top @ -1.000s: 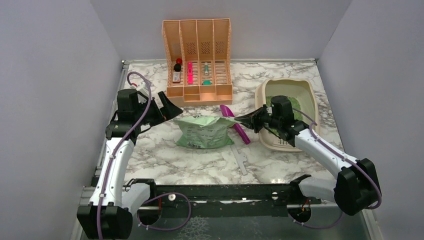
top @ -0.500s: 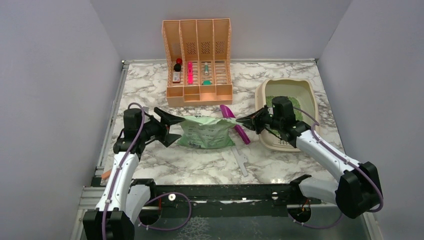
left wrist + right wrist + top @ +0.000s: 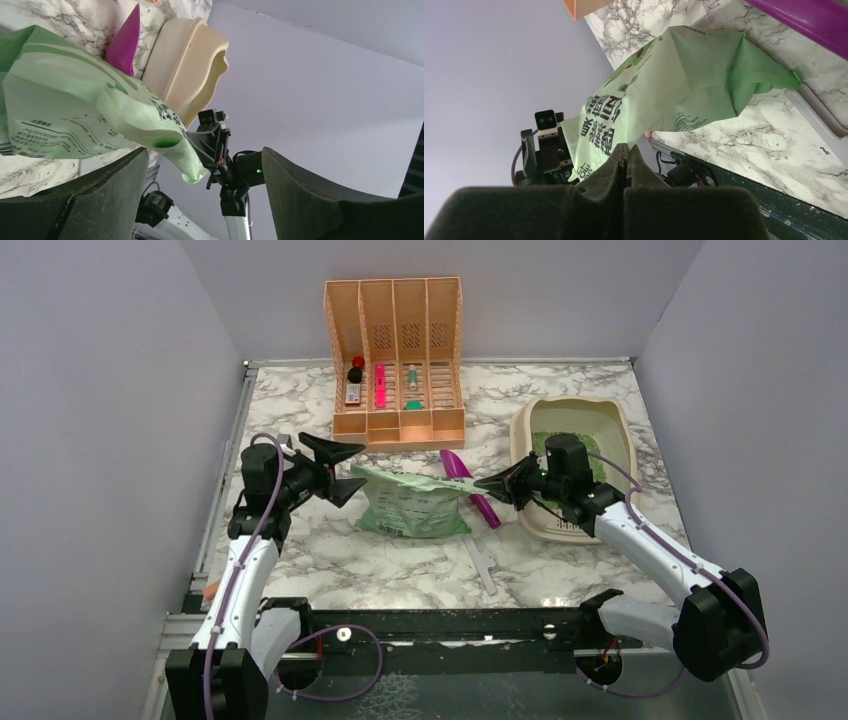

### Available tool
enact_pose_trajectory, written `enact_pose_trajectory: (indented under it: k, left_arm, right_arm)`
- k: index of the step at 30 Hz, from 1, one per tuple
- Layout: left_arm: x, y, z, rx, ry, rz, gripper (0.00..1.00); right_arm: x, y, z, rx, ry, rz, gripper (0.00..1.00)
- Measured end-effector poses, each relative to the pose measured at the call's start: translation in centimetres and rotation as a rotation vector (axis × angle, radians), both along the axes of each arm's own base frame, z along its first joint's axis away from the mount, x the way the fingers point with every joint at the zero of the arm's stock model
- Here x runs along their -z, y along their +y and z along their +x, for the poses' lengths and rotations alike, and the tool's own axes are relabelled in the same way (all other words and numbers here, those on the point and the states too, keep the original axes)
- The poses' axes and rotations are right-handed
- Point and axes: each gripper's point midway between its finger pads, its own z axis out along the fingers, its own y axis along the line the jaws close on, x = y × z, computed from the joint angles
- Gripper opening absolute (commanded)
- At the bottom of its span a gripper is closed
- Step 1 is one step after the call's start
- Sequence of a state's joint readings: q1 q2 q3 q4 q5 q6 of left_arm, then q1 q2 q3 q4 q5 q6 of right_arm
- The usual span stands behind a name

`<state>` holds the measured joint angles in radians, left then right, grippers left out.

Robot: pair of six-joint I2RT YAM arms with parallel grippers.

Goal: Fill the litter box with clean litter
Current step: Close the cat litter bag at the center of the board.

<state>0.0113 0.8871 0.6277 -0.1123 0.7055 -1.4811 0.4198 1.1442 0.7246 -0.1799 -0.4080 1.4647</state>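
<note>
The beige litter box (image 3: 620, 425) sits at the right of the table, with green litter (image 3: 541, 441) inside, partly hidden by my right arm. It also shows in the left wrist view (image 3: 185, 60). A pale green printed bag (image 3: 412, 504) lies in the middle. My right gripper (image 3: 487, 483) is shut on the bag's right corner; the right wrist view shows its closed fingertips (image 3: 625, 148) pinching the bag (image 3: 664, 85). My left gripper (image 3: 340, 468) is open and empty, with the bag's left end (image 3: 75, 120) just ahead of its jaws.
A peach slatted file organizer (image 3: 395, 360) stands at the back with small items in it. A purple scoop (image 3: 470, 487) lies between the bag and the litter box. A flat grey strip (image 3: 480, 558) lies near the front. Walls close in on both sides.
My left gripper turned beside the bag's left end but barely moved from its place, still open. My right gripper stayed shut on the bag's right corner.
</note>
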Motion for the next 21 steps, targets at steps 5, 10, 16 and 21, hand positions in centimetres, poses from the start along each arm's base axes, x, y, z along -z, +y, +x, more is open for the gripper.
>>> enact_pose_trajectory:
  k: [5,10,16,21]
  left_arm:
    - [1.7,0.1,0.6,-0.013,0.046,-0.017,0.73]
    - [2.7,0.1,1.4,-0.013,0.07,-0.015,0.63]
    - [3.6,0.1,2.3,-0.004,0.07,-0.004,0.36]
    - [4.5,-0.1,2.9,0.012,0.065,0.001,0.26]
  right_arm:
    - [-0.1,0.0,-0.1,-0.001,-0.004,0.0,0.01]
    - [-0.1,-0.1,-0.2,-0.004,-0.006,-0.004,0.01]
    - [-0.1,-0.1,-0.2,-0.003,-0.009,-0.007,0.01]
    - [0.0,-0.2,-0.1,-0.003,-0.017,-0.017,0.01]
